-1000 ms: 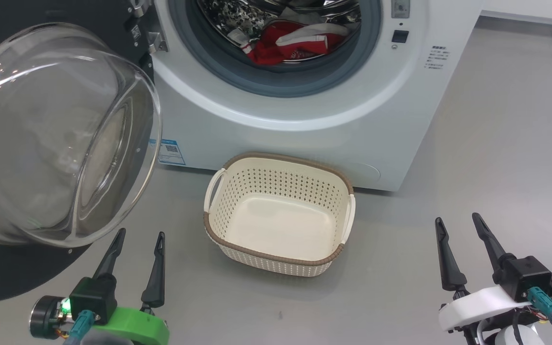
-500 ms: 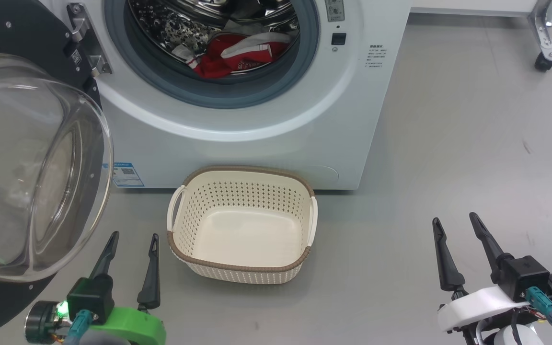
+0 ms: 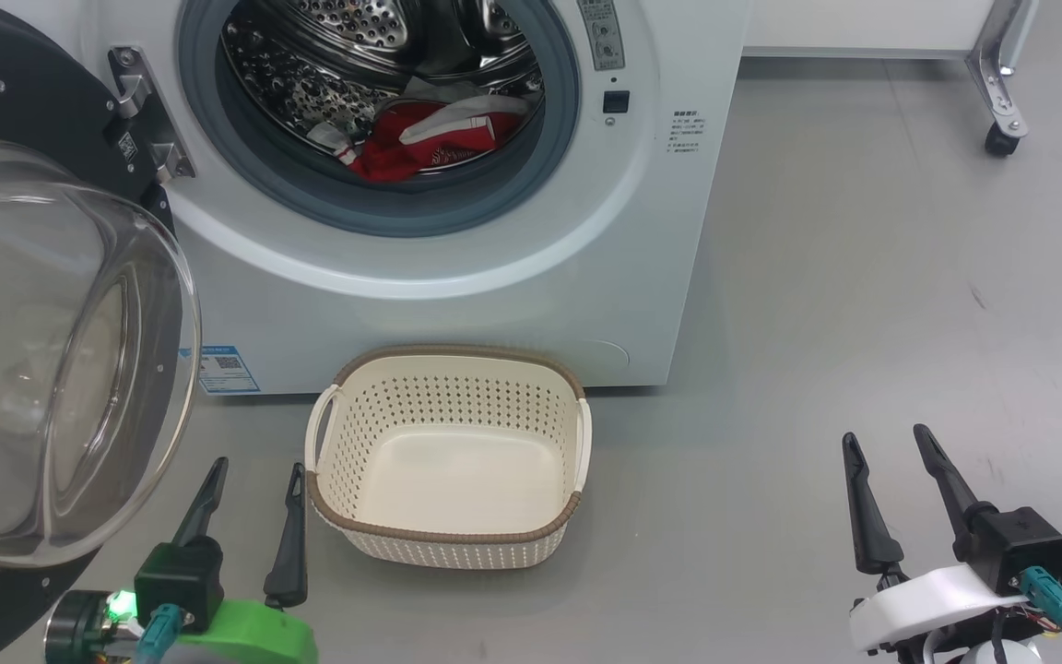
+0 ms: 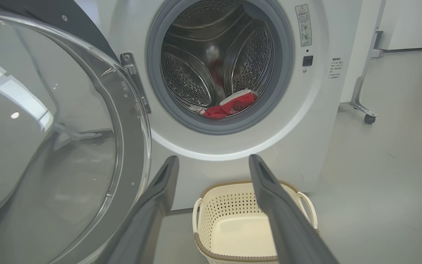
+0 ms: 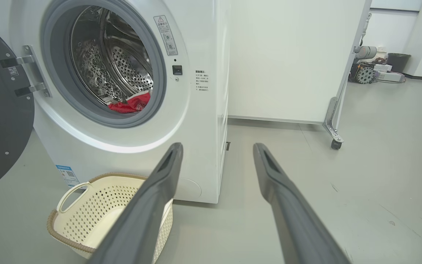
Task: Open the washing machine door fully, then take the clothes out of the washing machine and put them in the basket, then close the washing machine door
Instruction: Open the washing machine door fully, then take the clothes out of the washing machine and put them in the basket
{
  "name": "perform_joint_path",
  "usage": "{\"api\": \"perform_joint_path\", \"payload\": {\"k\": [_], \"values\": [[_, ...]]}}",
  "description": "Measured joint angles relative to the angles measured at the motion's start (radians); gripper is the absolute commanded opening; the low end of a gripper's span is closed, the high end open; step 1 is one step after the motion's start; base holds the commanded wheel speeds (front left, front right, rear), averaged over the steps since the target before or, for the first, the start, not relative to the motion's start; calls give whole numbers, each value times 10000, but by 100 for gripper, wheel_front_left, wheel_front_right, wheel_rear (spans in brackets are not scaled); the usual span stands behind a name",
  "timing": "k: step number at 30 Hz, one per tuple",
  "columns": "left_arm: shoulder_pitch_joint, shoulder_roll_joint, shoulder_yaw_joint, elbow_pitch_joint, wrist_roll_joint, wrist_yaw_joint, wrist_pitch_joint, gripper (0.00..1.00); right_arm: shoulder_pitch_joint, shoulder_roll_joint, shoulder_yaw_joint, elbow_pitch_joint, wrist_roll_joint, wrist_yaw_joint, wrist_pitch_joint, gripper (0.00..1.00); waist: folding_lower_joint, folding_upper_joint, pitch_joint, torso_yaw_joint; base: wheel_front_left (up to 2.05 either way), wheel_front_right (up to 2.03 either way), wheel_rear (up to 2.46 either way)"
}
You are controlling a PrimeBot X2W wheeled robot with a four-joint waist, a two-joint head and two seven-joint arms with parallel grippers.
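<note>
The white washing machine (image 3: 513,295) stands ahead with its door (image 3: 52,350) swung out to the left, glass bowl bulging toward me. Red and white clothes (image 3: 425,138) lie low in the steel drum, also visible as clothes (image 4: 229,106) and clothes (image 5: 130,104). The cream basket (image 3: 446,544) sits empty on the floor before the machine. My left gripper (image 3: 254,470) is open at the lower left, just left of the basket and below the door. My right gripper (image 3: 886,438) is open at the lower right, over bare floor. Both hold nothing.
A white panel on a metal leg with a caster wheel (image 3: 998,140) stands to the right of the machine. Grey floor (image 3: 863,304) stretches open on the right. Equipment and a dark bin (image 5: 398,60) sit far back.
The camera has swung: the machine and basket have shifted left and down in the picture, showing more of the drum. Both grippers stay open, low in the view.
</note>
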Motion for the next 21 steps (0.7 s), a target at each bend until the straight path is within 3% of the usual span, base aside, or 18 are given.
{"api": "perform_joint_path", "payload": {"k": [21], "values": [[249,-2,69,-301,0,182,228,100,140,38,-46,-150,0,0,0,100,0,0,-100,4,0,0,0]]}}
